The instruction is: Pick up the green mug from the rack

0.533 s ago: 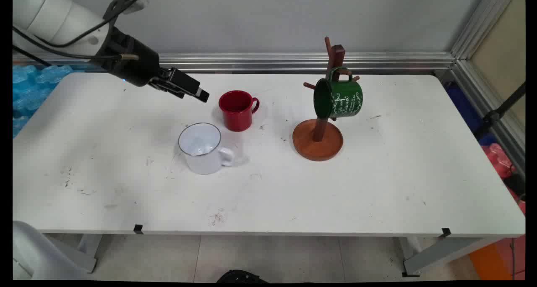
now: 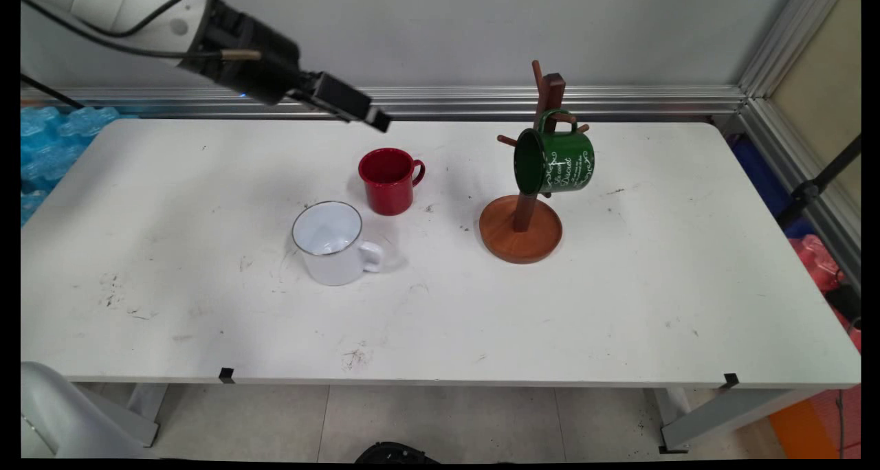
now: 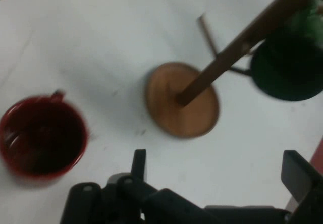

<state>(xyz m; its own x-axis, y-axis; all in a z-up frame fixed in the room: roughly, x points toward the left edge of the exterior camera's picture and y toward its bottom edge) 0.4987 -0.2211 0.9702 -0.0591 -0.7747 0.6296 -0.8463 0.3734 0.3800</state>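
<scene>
Above the table's [image 2: 619,305] far side, the tool [image 2: 375,118] hung spread wide and empty, nearest the red mug [image 2: 388,180]. That mug stood upright beside a white mug [image 2: 331,242]; it looked stiff, light and probably slick, with rim or handle to grip.

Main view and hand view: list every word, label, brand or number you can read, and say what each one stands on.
Green mug hanging on the wooden mug tree: white ornate lettering on its side, too small to read.
Red mug: no text seen.
White mug: no text seen.
Gripper and table: no readable text.
Hand view: nothing legible.
</scene>
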